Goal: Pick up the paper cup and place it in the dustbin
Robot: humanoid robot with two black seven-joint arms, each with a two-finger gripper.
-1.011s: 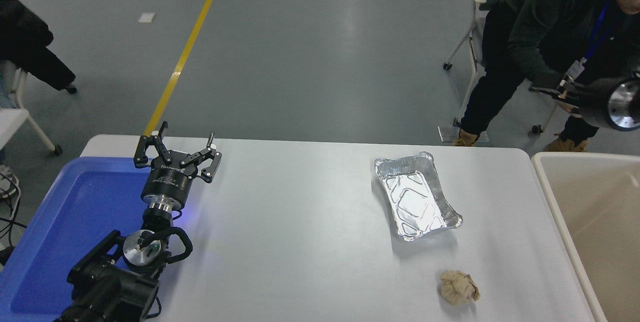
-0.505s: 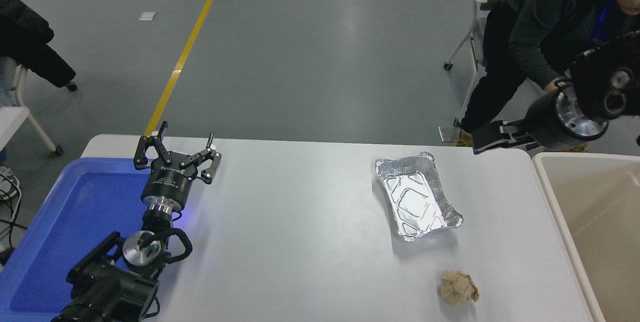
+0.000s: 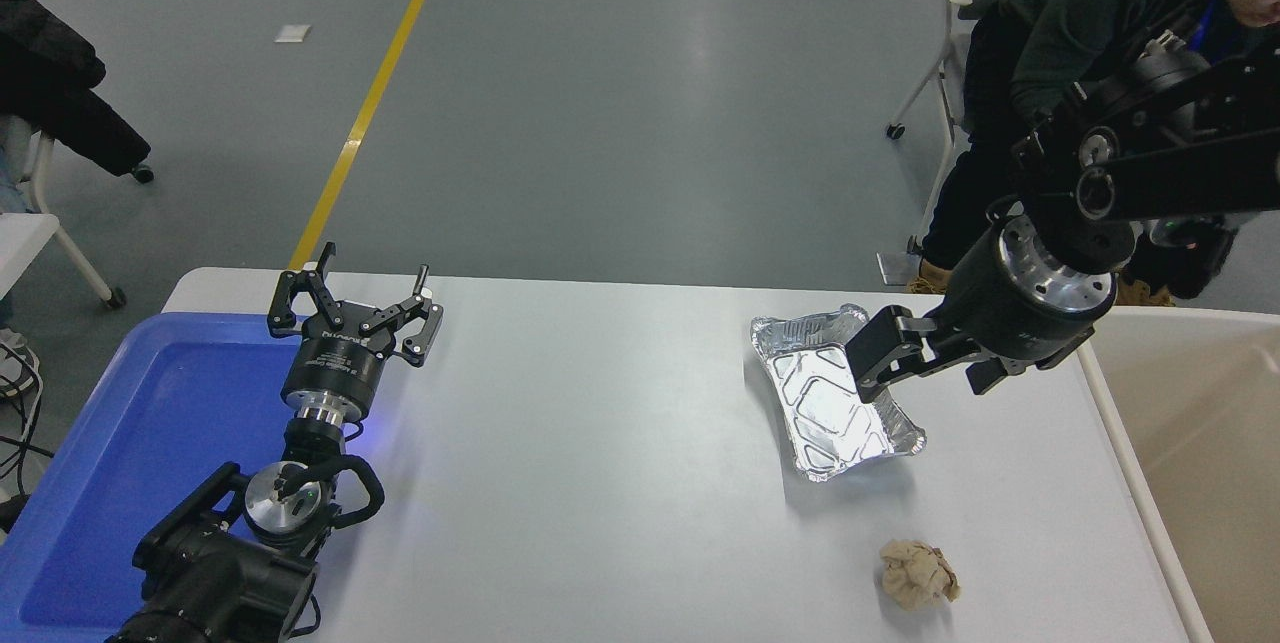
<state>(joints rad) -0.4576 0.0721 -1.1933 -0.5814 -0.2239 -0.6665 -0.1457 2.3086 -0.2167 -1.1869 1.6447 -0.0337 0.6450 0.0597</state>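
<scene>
No paper cup shows anywhere in the head view. The beige dustbin (image 3: 1210, 423) stands at the table's right end, partly cut off by the picture's edge. My right gripper (image 3: 923, 381) comes in from the upper right and hangs open and empty just left of the dustbin, over the far right part of a silver foil tray (image 3: 825, 403). My left gripper (image 3: 355, 308) is parked open at the lower left, over the edge of a blue tray (image 3: 130, 443).
A crumpled tan paper ball (image 3: 918, 574) lies near the table's front right. A person (image 3: 1060, 33) in dark clothes bends over beyond the far right corner, beside a chair.
My right arm has swung in from the right edge, down and to the left, from above the dustbin to over the foil tray. The left arm has not moved.
</scene>
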